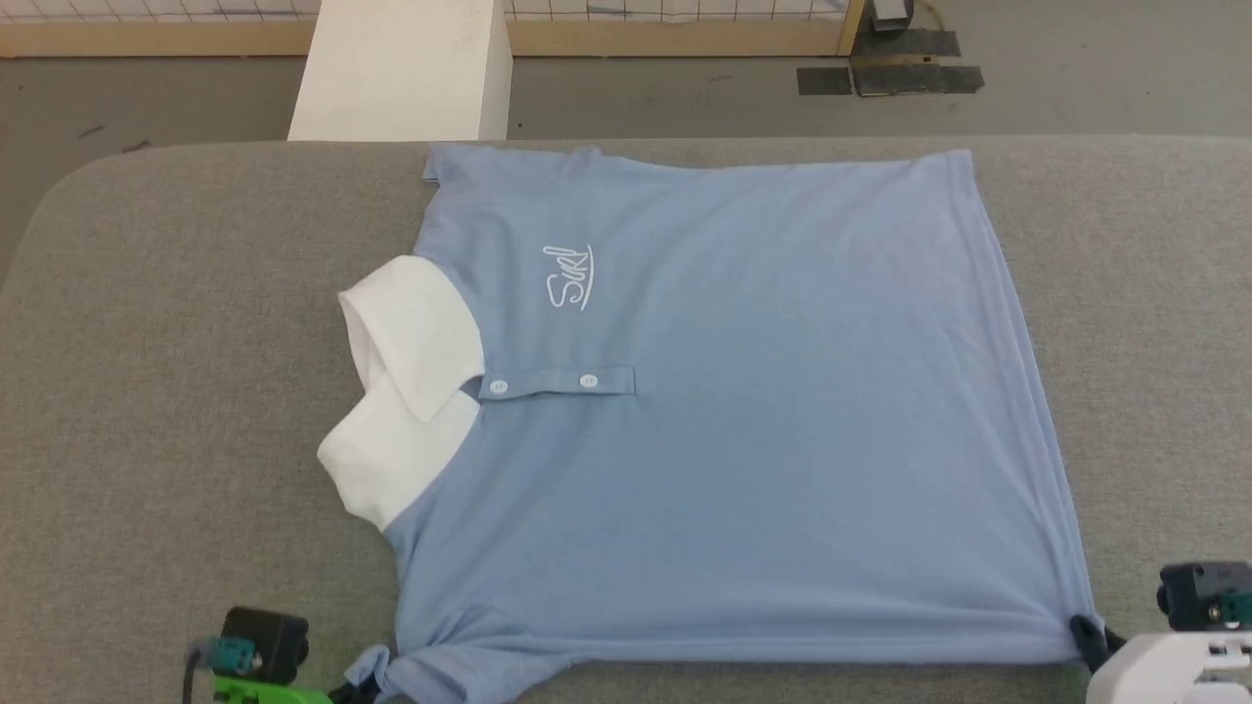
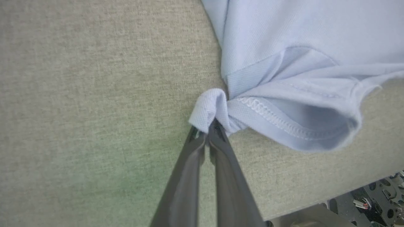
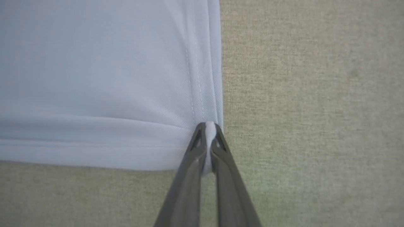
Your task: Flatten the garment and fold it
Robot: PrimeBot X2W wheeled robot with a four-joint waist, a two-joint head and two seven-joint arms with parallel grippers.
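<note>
The garment (image 1: pixel 743 420) lies spread on the grey worktop (image 1: pixel 176 391), collar to the left. The left gripper (image 2: pixel 210 126) pinches its near sleeve; the right gripper (image 3: pixel 208 132) pinches its near hem corner.

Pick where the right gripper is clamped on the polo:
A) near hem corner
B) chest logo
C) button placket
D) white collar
A: the right gripper is shut on the near hem corner of the garment, with cloth pinched between its fingers, at the opposite end from the white collar.
</note>
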